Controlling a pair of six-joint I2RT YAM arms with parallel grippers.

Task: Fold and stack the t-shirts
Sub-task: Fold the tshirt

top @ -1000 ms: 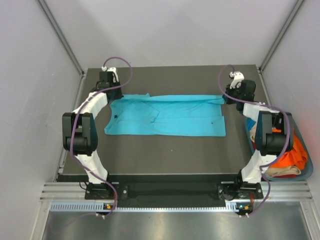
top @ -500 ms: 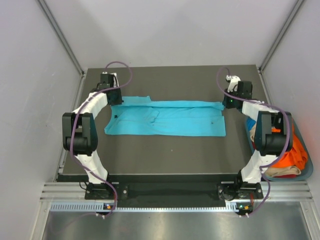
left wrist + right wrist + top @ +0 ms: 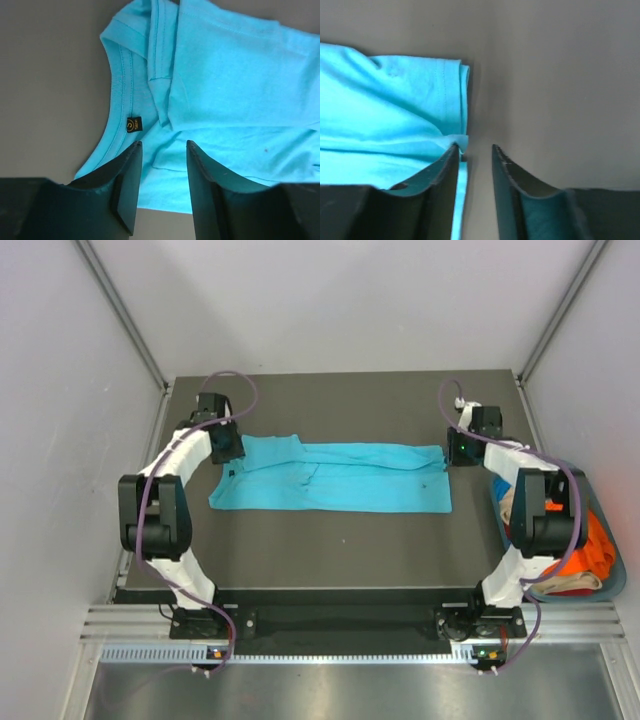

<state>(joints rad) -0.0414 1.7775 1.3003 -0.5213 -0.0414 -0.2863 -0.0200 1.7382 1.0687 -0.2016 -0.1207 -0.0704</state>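
The bright turquoise short-sleeved cloth t-shirt (image 3: pixel 330 478) is lying flat across the dark counter (image 3: pixel 340 550). The left jaws and right jaws are hanging partly open over its ends, gripping nothing. The left wrist view and the top view are showing its small black neck label (image 3: pixel 132 124); only the top view is showing the blue-grey plastic basket (image 3: pixel 612 585).

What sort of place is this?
Most likely a robot test cell, not a laundry: two robot arms bolted to a dark table, plain walls boxing it in, a turquoise t-shirt laid out, a basket of clothes alongside.

Flat turquoise t-shirt (image 3: pixel 330 480), long folded strip
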